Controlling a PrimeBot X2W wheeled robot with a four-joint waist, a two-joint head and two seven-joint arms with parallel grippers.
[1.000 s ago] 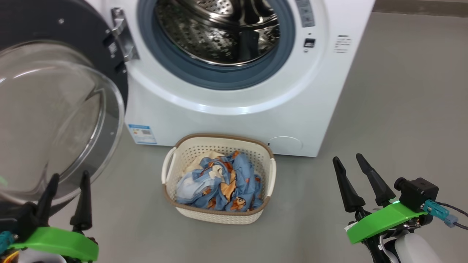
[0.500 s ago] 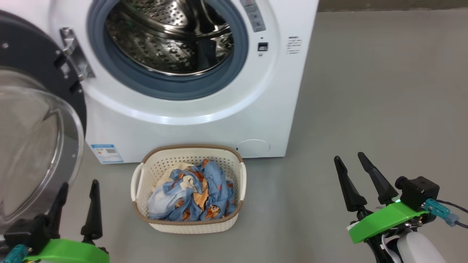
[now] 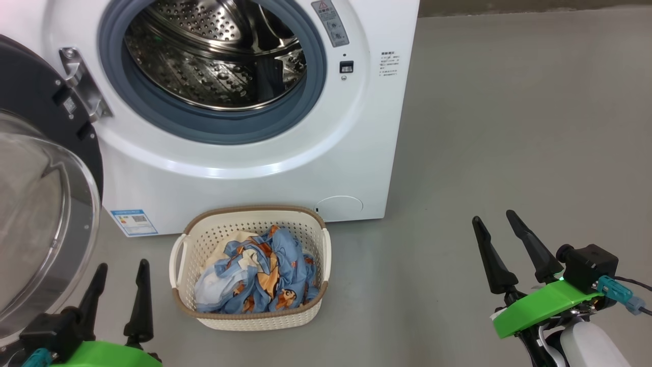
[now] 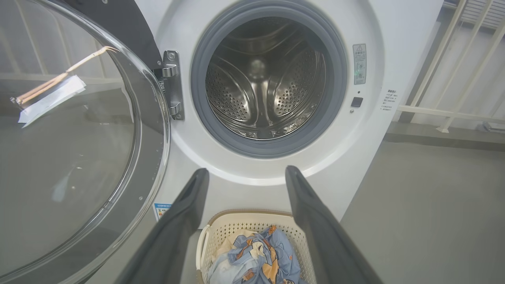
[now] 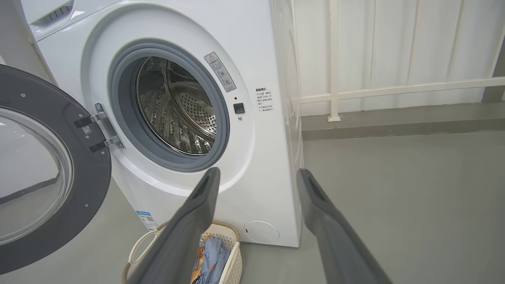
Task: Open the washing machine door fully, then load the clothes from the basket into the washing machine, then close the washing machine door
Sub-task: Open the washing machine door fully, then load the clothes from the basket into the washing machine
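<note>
Two grippers are hanging at the near edge of the scene, each with its fingers spread as wide as they go and gripping nothing. The left gripper point(image 3: 123, 264) is sitting low at the near left, fingers pointing far. The right gripper point(image 3: 493, 216) is hovering at the near right over bare floor point(image 3: 484, 127), well apart from everything else.

Just right of the left gripper and slightly farther, the basket point(image 3: 254, 320) is standing on the floor with a handle on its left and right sides. The clothes point(image 3: 265, 270) are lying heaped inside it, blue printed cloth on top and cream cloth peeking out at the far left. In the left wrist view the heap is showing between that arm's fingers, so the left arm is looking nearer and better lined up. Its reach would be going forward, down and a little right, while the right arm would be crossing far to the left.

Just beyond the basket, the washing machine point(image 3: 254, 168) is standing with its drum point(image 3: 214, 61) gaping and seemingly empty. The washing machine door point(image 3: 30, 81) is swinging wide to the left, apparently fully open, its glass bowl bulging close beside the left gripper.
</note>
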